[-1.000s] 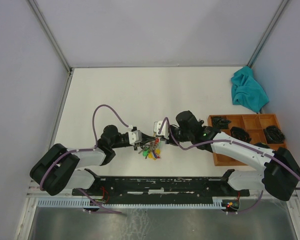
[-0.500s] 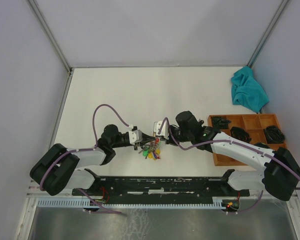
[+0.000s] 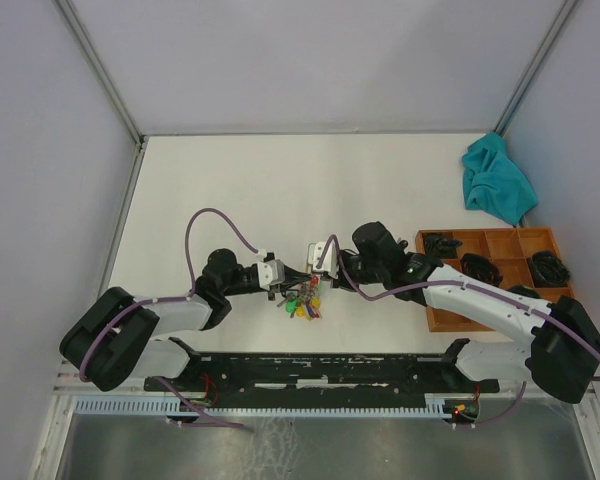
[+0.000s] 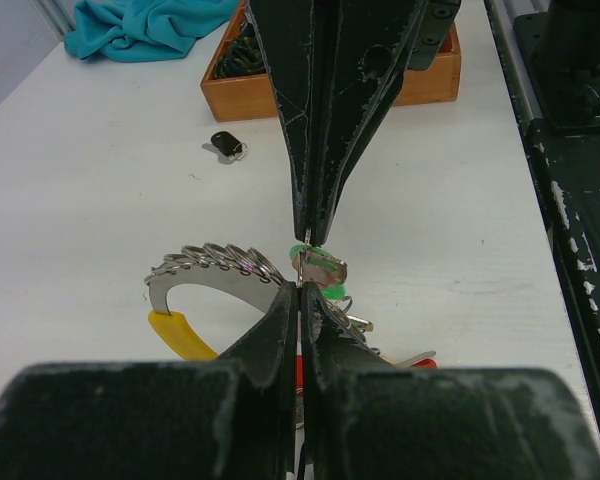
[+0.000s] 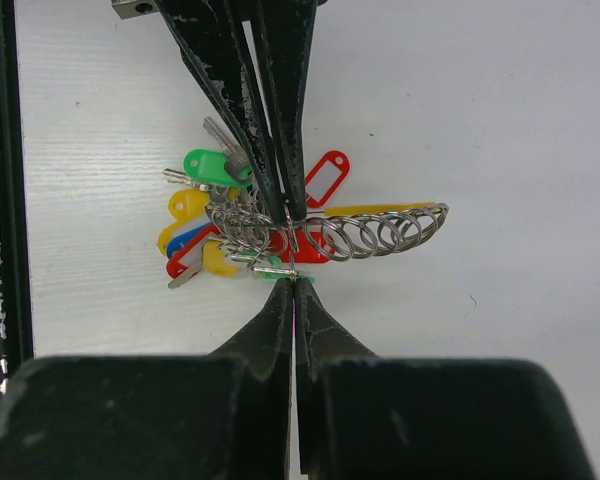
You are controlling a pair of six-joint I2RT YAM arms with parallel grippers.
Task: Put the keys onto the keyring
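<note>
The keyring, a silvery curved bar strung with split rings and red, yellow, green and blue tagged keys, is held above the table between my arms. It also shows in the left wrist view. My left gripper is shut on a thin ring of the keyring. It enters the right wrist view from above. My right gripper is shut on the green-headed key, tip to tip with the left one. That key also shows in the left wrist view. The black key lies loose on the table.
A wooden compartment tray with dark parts stands at the right, also in the left wrist view. A teal cloth lies at the back right. The black base rail runs along the near edge.
</note>
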